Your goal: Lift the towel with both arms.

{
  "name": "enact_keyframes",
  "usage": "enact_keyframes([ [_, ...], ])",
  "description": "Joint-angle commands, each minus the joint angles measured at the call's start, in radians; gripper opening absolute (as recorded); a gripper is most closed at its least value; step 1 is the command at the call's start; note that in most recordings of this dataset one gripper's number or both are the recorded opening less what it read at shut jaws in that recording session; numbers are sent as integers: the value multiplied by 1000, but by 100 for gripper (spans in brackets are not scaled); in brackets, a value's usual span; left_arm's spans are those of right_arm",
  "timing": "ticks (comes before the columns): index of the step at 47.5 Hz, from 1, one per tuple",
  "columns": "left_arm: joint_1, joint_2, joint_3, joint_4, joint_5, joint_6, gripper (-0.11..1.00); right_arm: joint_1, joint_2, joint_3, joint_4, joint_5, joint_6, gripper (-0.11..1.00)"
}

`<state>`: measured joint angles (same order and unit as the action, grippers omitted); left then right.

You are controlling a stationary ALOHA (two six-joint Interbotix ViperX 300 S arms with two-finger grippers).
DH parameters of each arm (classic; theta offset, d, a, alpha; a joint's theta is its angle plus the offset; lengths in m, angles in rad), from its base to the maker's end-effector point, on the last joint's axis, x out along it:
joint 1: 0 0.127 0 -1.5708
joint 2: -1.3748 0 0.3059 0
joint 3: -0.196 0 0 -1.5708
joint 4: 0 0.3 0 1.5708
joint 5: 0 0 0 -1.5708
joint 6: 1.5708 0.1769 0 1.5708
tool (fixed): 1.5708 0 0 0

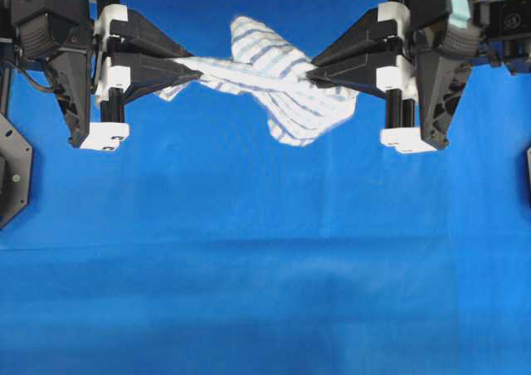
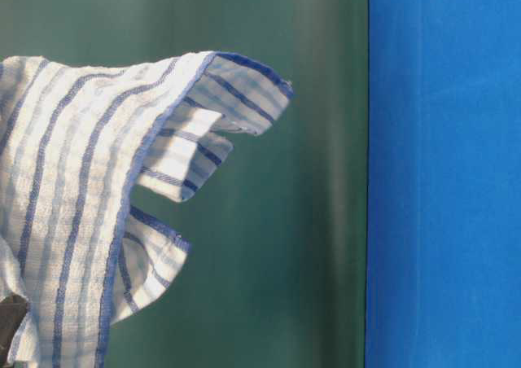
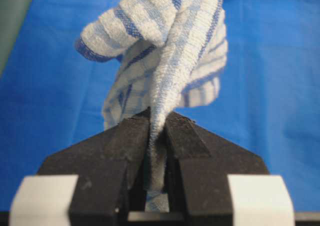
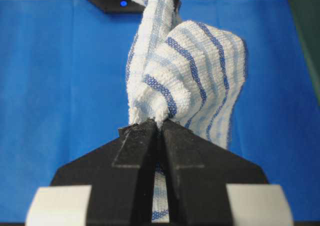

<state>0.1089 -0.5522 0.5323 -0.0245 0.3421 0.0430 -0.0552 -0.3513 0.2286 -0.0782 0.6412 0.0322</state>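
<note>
Each claw is pinched tight on the towel [image 1: 274, 80]: left gripper [image 3: 157, 128] bites one end, right gripper [image 4: 159, 126] the other. The towel hangs between them, twisted, clear above the tablecloth [image 1: 265, 267]. Raise both evenly, keeping spacing constant, so neither pinch slips or strains.

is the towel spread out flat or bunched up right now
Bunched up. The towel is twisted between the left hand and right hand, folds and corners drooping.
</note>
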Motion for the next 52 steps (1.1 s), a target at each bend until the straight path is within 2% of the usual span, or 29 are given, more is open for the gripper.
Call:
enact_keyframes([
  [1,-2,-11,-25,2,-6,0,4,-2,-12,-25,-2,-5,2,6],
  [4,-2,-12,-23,2,-11,-3,13,-3,-12,-25,-2,-5,5,6],
  [7,-3,-15,-20,2,-12,-3,30,-2,-11,-23,0,-5,11,8],
  [9,-5,-18,-18,2,-12,-3,42,-2,-12,-23,-2,-5,12,17],
  [14,-14,-28,-12,2,-11,0,75,-2,-11,-20,-3,-5,12,50],
  [17,-15,-37,-8,2,-11,-3,88,-3,-11,-18,-3,-6,12,64],
  [19,-15,-44,-2,2,-11,-3,92,-3,-11,-17,-3,-6,12,69],
  [23,-15,-57,12,2,-12,-5,92,-2,-9,-17,-3,-6,12,66],
  [33,-34,-32,58,2,-35,-8,92,-2,-5,37,2,-17,18,67],
  [44,-71,80,144,2,-149,-6,92,32,15,181,5,-97,64,67],
  [52,-72,192,189,2,-225,9,92,75,38,304,5,-158,71,66],
])
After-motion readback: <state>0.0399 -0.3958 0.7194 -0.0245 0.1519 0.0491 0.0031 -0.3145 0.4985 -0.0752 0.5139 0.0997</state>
